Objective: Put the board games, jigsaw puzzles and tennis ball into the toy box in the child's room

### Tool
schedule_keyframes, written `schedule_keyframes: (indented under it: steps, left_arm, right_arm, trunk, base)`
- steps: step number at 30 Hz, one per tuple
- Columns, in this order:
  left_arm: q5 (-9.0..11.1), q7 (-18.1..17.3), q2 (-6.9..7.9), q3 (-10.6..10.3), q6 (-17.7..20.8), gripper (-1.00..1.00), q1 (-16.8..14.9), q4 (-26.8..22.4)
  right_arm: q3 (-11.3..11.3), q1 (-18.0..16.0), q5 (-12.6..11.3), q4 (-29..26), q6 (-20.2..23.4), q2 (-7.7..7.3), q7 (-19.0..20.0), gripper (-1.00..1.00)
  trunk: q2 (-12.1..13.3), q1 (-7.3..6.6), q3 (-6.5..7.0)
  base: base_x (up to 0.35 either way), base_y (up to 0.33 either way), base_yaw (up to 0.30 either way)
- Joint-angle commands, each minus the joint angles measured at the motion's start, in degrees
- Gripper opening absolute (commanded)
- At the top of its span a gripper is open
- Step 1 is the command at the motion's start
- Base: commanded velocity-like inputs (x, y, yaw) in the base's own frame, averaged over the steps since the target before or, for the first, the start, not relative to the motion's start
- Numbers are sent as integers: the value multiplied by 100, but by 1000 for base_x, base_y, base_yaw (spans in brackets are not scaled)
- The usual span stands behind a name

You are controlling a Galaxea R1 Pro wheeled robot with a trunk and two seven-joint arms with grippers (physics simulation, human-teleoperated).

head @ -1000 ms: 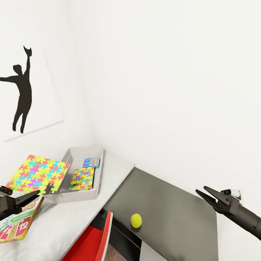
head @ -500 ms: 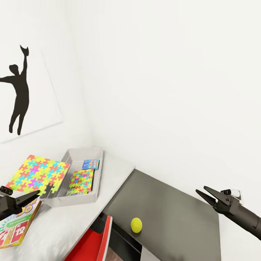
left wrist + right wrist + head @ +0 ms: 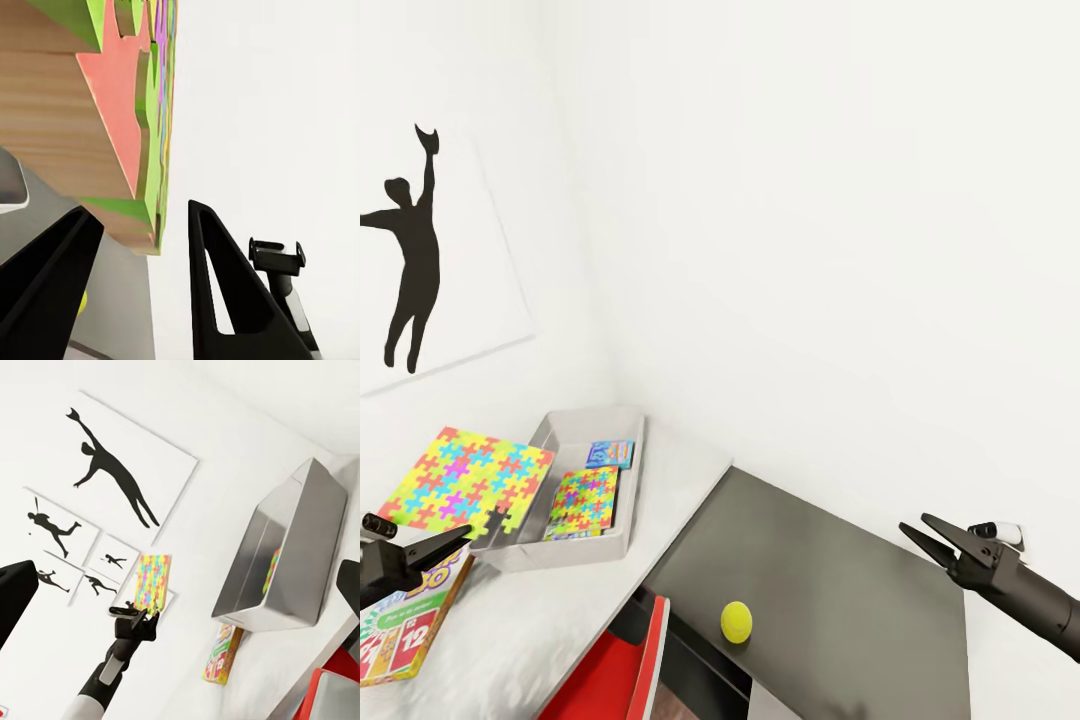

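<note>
My left gripper (image 3: pixel 458 537) is shut on the near corner of a jigsaw puzzle (image 3: pixel 465 478), a bright multicoloured slab held in the air beside the light grey toy box (image 3: pixel 565 547). The left wrist view shows the slab's edge (image 3: pixel 90 112) between the fingers. Another puzzle (image 3: pixel 585 497) and a light blue board game (image 3: pixel 610 453) lie inside the box. The Skip-Bo game (image 3: pixel 405 622) lies on the white table (image 3: pixel 560 610) under my left arm. The tennis ball (image 3: pixel 736 621) rests on the lower dark grey cabinet (image 3: pixel 830 580). My right gripper (image 3: pixel 920 530) hangs open and empty over that cabinet's right side.
A red chair (image 3: pixel 622 665) stands below the table's edge, next to the cabinet. White walls meet in a corner behind the toy box, and a framed black silhouette picture (image 3: pixel 410 250) hangs on the left one. In the right wrist view the toy box (image 3: pixel 289 562) shows with several more pictures.
The head view has shifted a little, so the whole picture slid slightly. Both grippers and the held puzzle keep their places.
</note>
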Motion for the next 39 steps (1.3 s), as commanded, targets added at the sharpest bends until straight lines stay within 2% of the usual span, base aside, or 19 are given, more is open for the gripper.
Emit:
schedule_keyframes:
  steps: [1,11,14,16,21,25,31,35,39]
  left_arm:
    - [-14,-26,0,-8,62,-100,-8,-1]
    - [-96,-26,57,-49,98,-100,-181,9]
    - [-218,-26,61,-204,105,-100,-449,38]
    - [-307,-14,59,-403,105,-100,-666,91]
    - [-369,79,55,-662,105,-100,-988,182]
    - [-383,332,50,-716,105,-100,-1220,422]
    - [-387,1071,18,-738,105,-100,-1683,954]
    - [-388,1362,9,-782,105,-100,-1840,1068]
    - [-381,1605,-15,-1045,105,-100,-2017,1119]
  right_arm:
    - [-2,-6,18,0,19,0,25,100]
    - [3,-5,23,0,19,0,25,100]
    - [2,-5,23,0,19,0,25,100]
    - [2,-6,23,0,19,0,25,100]
    - [0,-6,23,0,19,0,25,100]
    - [-2,-6,23,0,19,0,25,100]
    - [7,-4,23,0,19,0,25,100]
    - [26,-4,23,0,19,1,25,100]
    - [92,-5,28,0,19,10,0,100]
  trunk:
    - [-12,4,-13]
    - [-12,4,-13]
    - [-12,4,-13]
    - [-12,4,-13]
    - [-12,4,-13]
    - [-12,4,-13]
    - [-12,4,-13]
    - [-12,4,-13]
    - [-12,4,-13]
  base:
    - [0,0,0]
    - [0,0,0]
    - [0,0,0]
    - [0,0,0]
    - [0,0,0]
    - [0,0,0]
    - [0,0,0]
    - [0,0,0]
    - [0,0,0]
